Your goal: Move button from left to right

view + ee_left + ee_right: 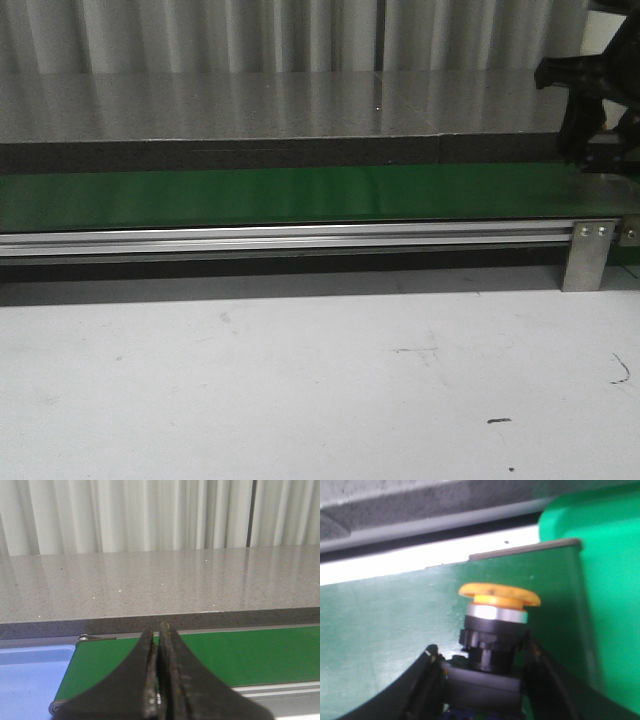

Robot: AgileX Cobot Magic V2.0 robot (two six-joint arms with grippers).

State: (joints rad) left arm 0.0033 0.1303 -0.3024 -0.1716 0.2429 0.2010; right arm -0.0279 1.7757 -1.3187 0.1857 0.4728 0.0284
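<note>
We see right tool (482, 672) gripping button (497, 612) over belt's (300, 195) right end; left tool (159, 680) pinched closed, empty.

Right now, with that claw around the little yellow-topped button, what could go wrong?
1. The right claw grips only the button's black lower body, so the button could tilt or slip out if the grip loosens.
2. The button sits close to the end of the green belt, beside a green tray; dropped carelessly, it might catch the belt's edge instead of landing cleanly.
3. The right wrist view is blurred, so how firm the grip is stays unclear.
</note>
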